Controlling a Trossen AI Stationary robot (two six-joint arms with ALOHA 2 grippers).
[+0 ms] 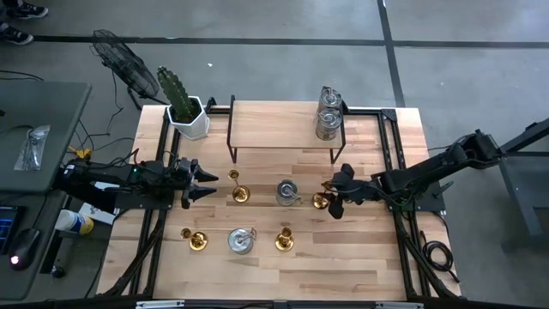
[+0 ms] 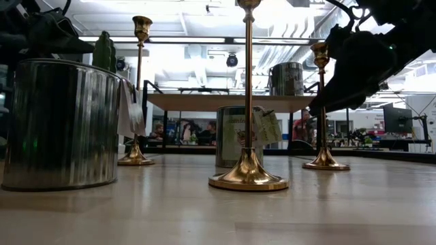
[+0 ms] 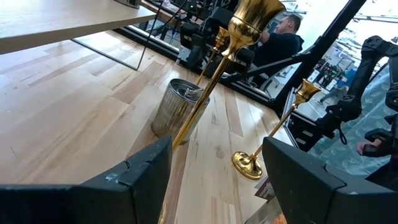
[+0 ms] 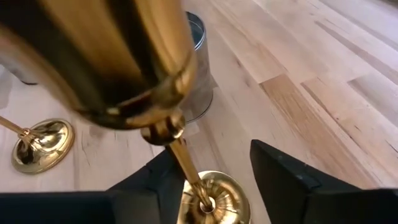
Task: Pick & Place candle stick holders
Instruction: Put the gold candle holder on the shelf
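At the left of the high view, my left gripper (image 1: 206, 183) waits with its fingers apart and nothing in them. It points at a gold candlestick (image 1: 239, 194) just beside it. Low in the frame, from left to right, stand another gold candlestick (image 1: 196, 239), a silver cup (image 1: 241, 241) and a third gold one (image 1: 284, 240). In the middle sits a second silver cup (image 1: 286, 192). Right of that is the gold candlestick I am after (image 1: 321, 202), and my right gripper (image 1: 335, 199) is there with a finger on each side of its thin stem. My fingers are partly apart and I cannot tell if they pinch it yet. I think I should squeeze the stem square in the middle, and then lift straight up so the tall stick does not tip or bump the silver cup nearby. The candlestick is shiny gold, with a slim stem (image 4: 184, 163), a small cup on top and a round flared foot (image 4: 221, 198) on the wooden table (image 1: 360, 275). At the upper right, two more silver cups (image 1: 328, 113) sit one behind the other on a wooden shelf with a black frame (image 1: 283, 129).
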